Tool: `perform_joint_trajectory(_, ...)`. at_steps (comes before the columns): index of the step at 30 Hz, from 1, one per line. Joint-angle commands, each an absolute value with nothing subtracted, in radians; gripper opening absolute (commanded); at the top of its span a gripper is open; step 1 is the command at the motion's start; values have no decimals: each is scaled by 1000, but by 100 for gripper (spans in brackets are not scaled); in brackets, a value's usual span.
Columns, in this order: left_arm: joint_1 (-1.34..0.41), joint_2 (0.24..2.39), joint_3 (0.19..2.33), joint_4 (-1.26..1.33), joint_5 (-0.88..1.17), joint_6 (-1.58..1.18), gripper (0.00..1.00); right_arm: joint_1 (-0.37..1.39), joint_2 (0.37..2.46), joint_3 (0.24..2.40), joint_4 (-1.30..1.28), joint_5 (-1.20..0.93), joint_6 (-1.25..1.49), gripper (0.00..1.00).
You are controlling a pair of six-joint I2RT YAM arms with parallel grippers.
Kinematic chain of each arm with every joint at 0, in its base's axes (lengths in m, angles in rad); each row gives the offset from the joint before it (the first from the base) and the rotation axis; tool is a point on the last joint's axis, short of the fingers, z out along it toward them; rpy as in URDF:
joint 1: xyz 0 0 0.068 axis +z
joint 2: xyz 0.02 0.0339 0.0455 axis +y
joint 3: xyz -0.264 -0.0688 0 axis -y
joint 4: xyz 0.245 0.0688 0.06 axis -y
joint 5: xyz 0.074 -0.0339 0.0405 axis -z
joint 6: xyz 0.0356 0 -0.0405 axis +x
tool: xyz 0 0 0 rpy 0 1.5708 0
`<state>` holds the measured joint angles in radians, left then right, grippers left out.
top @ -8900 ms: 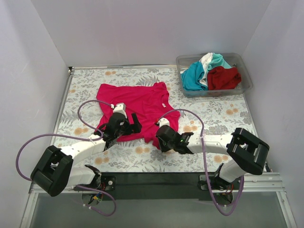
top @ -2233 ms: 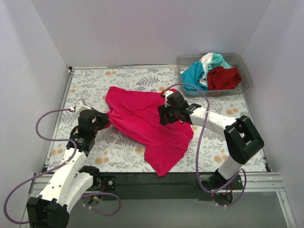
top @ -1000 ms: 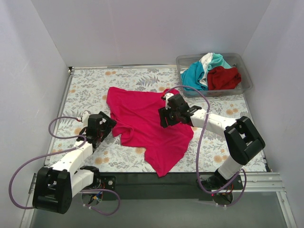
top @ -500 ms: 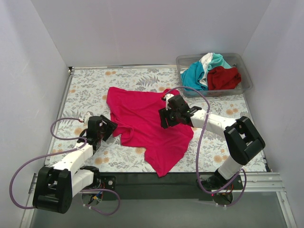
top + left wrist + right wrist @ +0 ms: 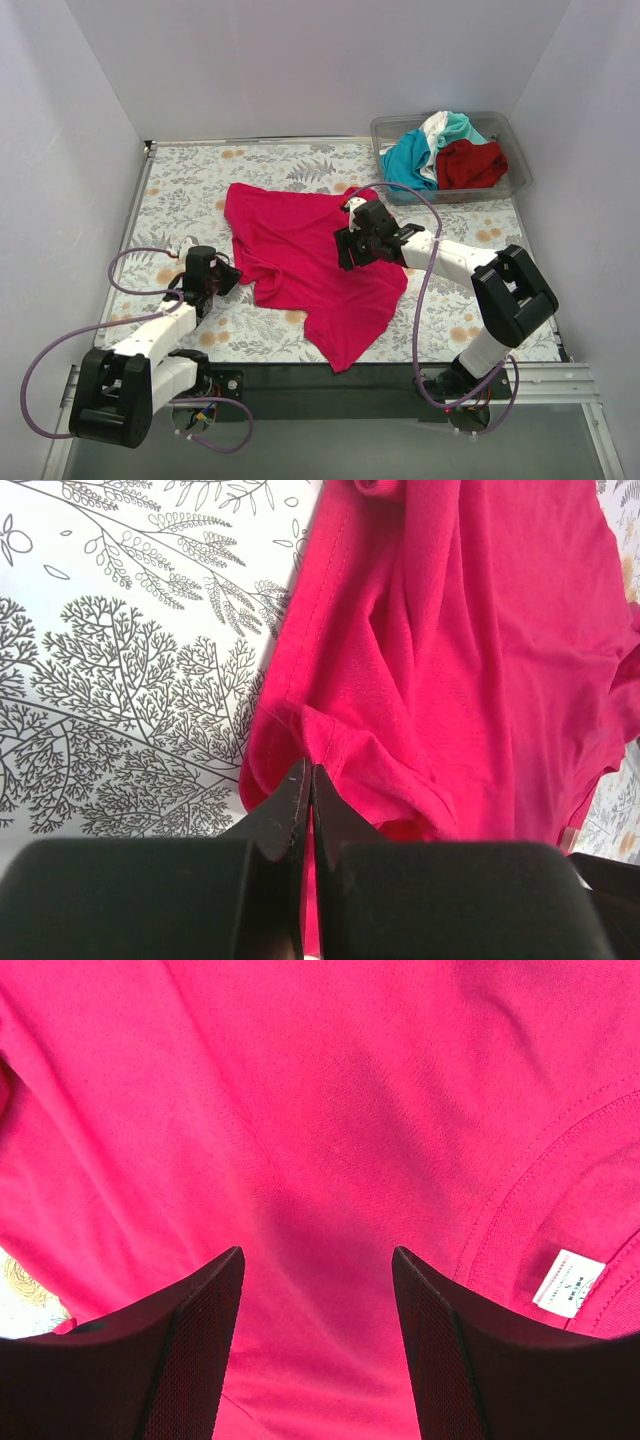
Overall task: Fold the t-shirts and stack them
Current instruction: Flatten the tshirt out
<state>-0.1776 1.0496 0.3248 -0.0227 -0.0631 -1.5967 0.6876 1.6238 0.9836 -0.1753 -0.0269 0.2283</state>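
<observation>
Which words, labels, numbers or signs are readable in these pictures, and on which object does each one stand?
"S" (it looks so): on the small white sewn-in tag at the collar of the bright magenta-pink cloth t-shirt.
Fine print above it on the same tag: too small to read.
No text shows on the clear plastic bin or on the flowered table cover.
</observation>
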Motion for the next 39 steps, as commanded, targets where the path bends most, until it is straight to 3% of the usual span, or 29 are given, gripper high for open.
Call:
perform_joint_trajectory(1, -172, 1019, 351, -44, -90, -1580, 0, 687, 1589, 977, -147, -28, 222, 56)
perform_joint_trajectory(16, -170, 572, 425, -463, -328, -1649, 0, 715, 1595, 976, -146, -40, 221, 56)
perform_joint_trajectory(23, -173, 267, 459, -661, -573, -1755, 0, 749, 1620, 989, -143, -48, 221, 56)
perform_joint_trajectory(31, -172, 238, 460, -735, -649, -1816, 1, 772, 1635, 1000, -143, -52, 216, 56)
perform_joint_trajectory(32, -172, 268, 468, -755, -660, -1831, 13, 772, 1637, 1000, -141, -54, 216, 56)
perform_joint_trajectory(33, -173, 282, 489, -776, -672, -1851, 51, 773, 1638, 1000, -143, -54, 216, 56)
perform_joint_trajectory(35, -173, 308, 509, -828, -706, -1894, 82, 773, 1635, 997, -143, -54, 215, 56)
perform_joint_trajectory(36, -173, 310, 518, -837, -713, -1899, 90, 772, 1632, 997, -143, -52, 216, 56)
perform_joint_trajectory(39, -173, 313, 520, -784, -710, -1841, 91, 772, 1608, 1003, -143, -35, 216, 56)
